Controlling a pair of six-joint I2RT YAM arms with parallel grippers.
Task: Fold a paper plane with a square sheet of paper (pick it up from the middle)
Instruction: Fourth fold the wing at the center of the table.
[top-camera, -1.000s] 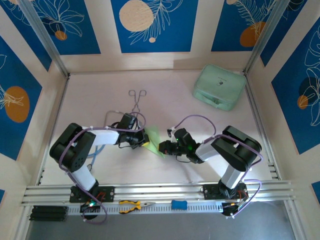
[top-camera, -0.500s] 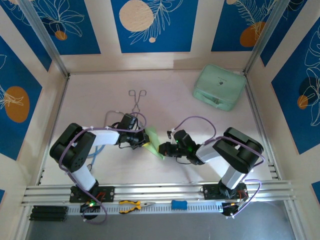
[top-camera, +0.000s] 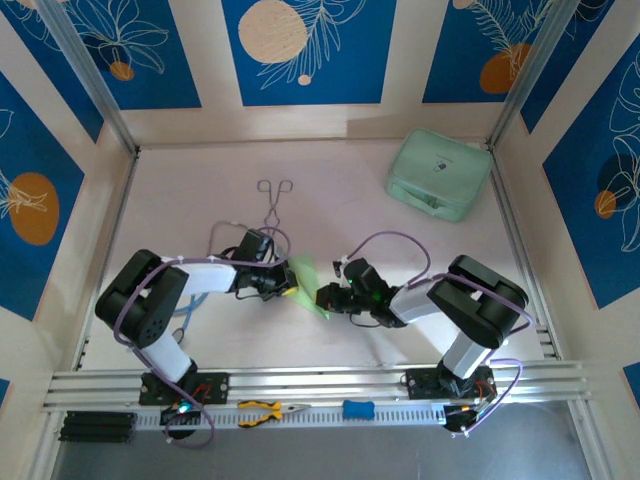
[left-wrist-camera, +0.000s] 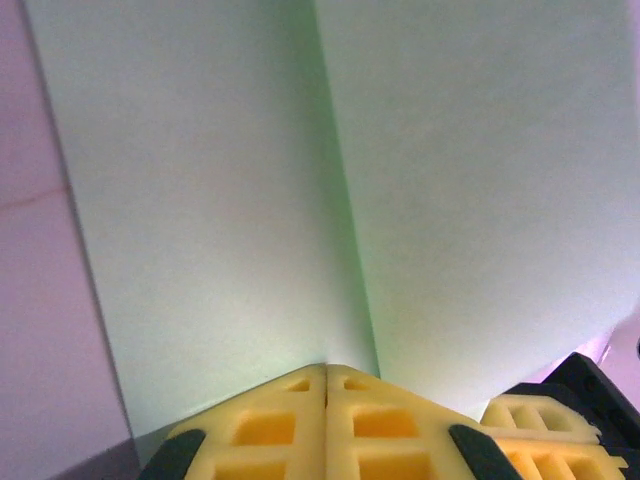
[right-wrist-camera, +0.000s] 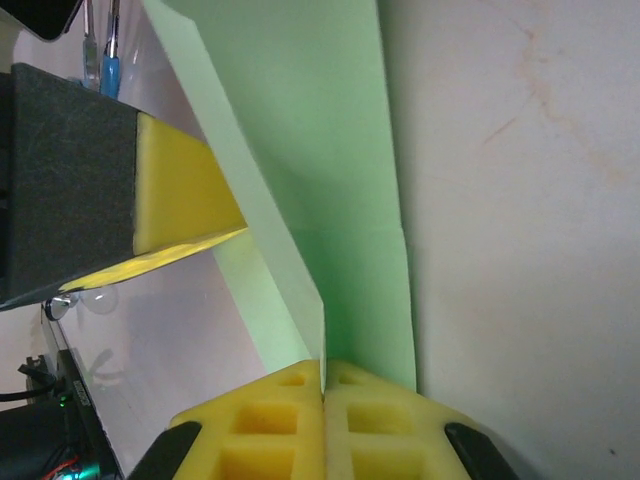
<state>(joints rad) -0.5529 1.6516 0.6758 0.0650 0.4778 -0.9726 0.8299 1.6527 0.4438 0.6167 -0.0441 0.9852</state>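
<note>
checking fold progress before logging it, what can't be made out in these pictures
Top external: sheet of paper too small, partly covered by left gripper and right gripper; fold count unclear.
Left wrist: sheet runs off the top and right edges; pads hide the pinched edge.
Right wrist: far end cut off at top; pads hide near end.

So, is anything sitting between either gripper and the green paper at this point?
Nothing visible does. The left gripper and the right gripper are each shut directly on the green paper, pinching it from opposite sides. The tongs and the mint case lie well off, toward the far side of the table.
</note>
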